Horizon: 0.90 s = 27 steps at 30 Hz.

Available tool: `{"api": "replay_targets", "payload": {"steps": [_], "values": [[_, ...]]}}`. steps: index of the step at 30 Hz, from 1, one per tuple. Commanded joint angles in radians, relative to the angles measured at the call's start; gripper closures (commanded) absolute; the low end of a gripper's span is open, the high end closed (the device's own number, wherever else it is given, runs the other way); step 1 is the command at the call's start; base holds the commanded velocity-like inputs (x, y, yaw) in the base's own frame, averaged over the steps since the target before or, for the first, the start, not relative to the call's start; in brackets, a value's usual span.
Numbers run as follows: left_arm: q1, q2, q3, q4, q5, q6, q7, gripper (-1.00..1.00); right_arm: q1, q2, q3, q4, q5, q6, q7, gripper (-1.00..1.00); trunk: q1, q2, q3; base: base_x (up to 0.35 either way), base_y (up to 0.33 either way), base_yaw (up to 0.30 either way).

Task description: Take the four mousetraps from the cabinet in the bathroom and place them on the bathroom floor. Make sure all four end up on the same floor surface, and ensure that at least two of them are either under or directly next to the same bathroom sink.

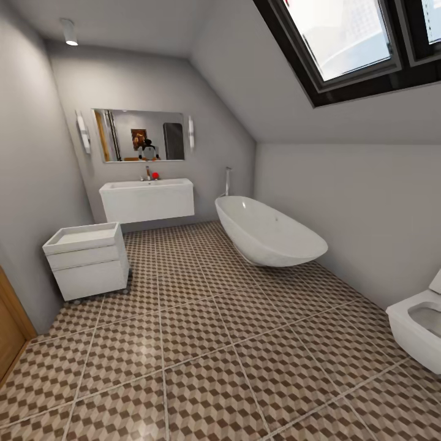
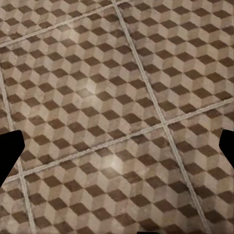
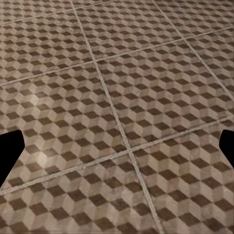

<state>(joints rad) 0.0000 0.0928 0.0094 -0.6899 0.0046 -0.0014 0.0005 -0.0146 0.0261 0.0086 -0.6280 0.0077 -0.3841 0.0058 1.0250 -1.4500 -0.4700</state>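
One sink: the wide white wall-hung sink (image 1: 147, 199) sits upper left of centre in the head view, flat against the far wall, chrome faucet (image 1: 147, 173) on top with a small red thing (image 1: 155, 176) right beside it
Floor: the bathroom floor (image 1: 202, 343) with the cube-pattern tiles covers the whole lower half of the head view, pale grout lines running across it
Mirror: wide mirror (image 1: 139, 135) hangs straight above the sink, a slim wall light (image 1: 83, 131) on each side
Small unit: white two-drawer unit with basin top (image 1: 87, 259) stands at left of frame, nearer than the sink and apart from it
Wood edge: a sliver of orange-brown wood (image 1: 11, 334) at the lower left edge, can't tell what it belongs to
Bathtub: white oval bathtub (image 1: 267, 231) right of centre, under the sloped ceiling
Toilet: white toilet (image 1: 419, 327) cut off at the right edge
Skylight: dark-framed skylight (image 1: 355, 43) in the upper right corner
Left gripper: the left gripper (image 2: 117, 151) has its dark fingertips (image 2: 9, 153) at opposite edges of the left wrist view, spread wide, only tile between them
Right gripper: same deal, the right gripper (image 3: 117, 151) has its fingertips (image 3: 9, 156) wide apart over bare tile, holding nothing
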Motion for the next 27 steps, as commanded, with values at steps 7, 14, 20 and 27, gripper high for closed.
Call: {"api": "replay_targets", "payload": {"steps": [7,14,20,27], "values": [[0.000,-0.004,0.001,0.001,0.000,0.000,0.001,-1.00,0.000,0.001,0.001,0.003,0.000,-0.001,0.000,-1.00,0.000,0.000,0.000,0.000,0.000,0.000],[0.000,-0.006,0.002,-0.002,0.013,0.000,0.001,-1.00,0.000,0.001,0.001,0.003,0.001,-0.011,-0.001,-1.00,0.000,0.000,0.000,0.000,0.000,0.000],[0.000,-0.004,0.008,0.010,0.039,0.000,0.001,-1.00,0.000,0.002,0.001,0.004,0.002,-0.015,-0.001,-1.00,0.000,0.000,0.000,0.000,0.000,0.000],[0.000,-0.006,0.063,0.032,0.070,-0.044,0.000,-1.00,0.000,0.002,-0.001,0.002,0.001,-0.015,-0.002,-1.00,0.000,0.000,0.000,0.000,0.000,0.000]]}}
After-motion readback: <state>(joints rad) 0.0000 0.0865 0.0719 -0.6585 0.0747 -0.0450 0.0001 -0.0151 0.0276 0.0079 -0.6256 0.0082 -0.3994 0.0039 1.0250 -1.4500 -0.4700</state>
